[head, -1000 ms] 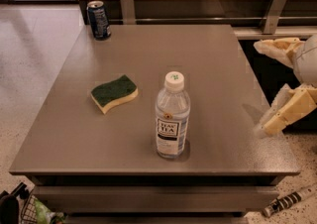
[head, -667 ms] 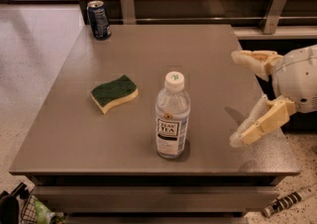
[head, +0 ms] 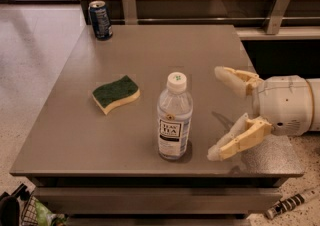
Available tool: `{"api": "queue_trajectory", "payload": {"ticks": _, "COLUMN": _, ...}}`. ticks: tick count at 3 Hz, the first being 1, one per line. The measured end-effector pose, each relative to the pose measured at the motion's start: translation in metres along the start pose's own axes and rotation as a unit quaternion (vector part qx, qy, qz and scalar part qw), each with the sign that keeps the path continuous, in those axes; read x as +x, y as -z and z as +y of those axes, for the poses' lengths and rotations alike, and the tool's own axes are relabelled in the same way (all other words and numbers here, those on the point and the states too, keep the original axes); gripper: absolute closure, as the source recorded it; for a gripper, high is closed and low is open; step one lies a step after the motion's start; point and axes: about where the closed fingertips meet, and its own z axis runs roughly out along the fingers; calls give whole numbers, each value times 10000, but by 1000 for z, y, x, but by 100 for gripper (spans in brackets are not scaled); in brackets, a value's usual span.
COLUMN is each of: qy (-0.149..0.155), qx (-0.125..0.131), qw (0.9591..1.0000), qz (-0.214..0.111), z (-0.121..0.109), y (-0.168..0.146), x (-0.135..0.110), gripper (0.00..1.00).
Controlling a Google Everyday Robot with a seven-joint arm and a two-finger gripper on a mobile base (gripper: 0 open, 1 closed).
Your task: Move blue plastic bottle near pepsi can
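We judge the step in hand to be the reach for the bottle point(head: 174, 120). It stands upright just left of the gripper point(head: 216, 114), close to it but not touching. The gripper's two cream fingers are spread wide apart and hold nothing.

To do this well, we would slide in until the bottle sits centred between the fingers, level with its label, and only then close. The bottle is tall and probably light, so a bump from one fingertip could tip it. Its thin plastic will likely give, so we would squeeze gently.

The can point(head: 100, 20) stands well apart from the gripper, far off to its upper left at the back corner of the table point(head: 200, 50). A sponge point(head: 116, 93) lies beyond the bottle on the gripper's left, close to the straight line to the can. We would therefore carry the bottle lifted, or pass behind the sponge.

The arm comes in from the right edge, with the wrist roughly level and low over the tabletop. The fingers point left, one on the far side and one on the near side.
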Motion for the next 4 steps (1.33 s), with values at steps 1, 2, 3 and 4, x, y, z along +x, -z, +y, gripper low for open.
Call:
{"api": "queue_trajectory", "payload": {"ticks": 1, "qy": 79, "qx": -4, "qw": 9999, "qz": -140, "z": 2, "y": -3, "x": -7, "gripper": 0}}
{"api": "queue_trajectory", "payload": {"ticks": 2, "qy": 61, "qx": -28, "qw": 9998, "qz": -182, "z": 4, "y": -8, "x": -6, "gripper": 0}}
{"api": "queue_trajectory", "payload": {"ticks": 3, "qy": -18, "qx": -48, "qw": 9990, "qz": -445, "z": 7, "y": -24, "x": -2, "gripper": 0}}
{"api": "queue_trajectory", "payload": {"ticks": 4, "qy": -137, "qx": -62, "qw": 9971, "qz": -741, "z": 10, "y": -41, "x": 5, "gripper": 0}}
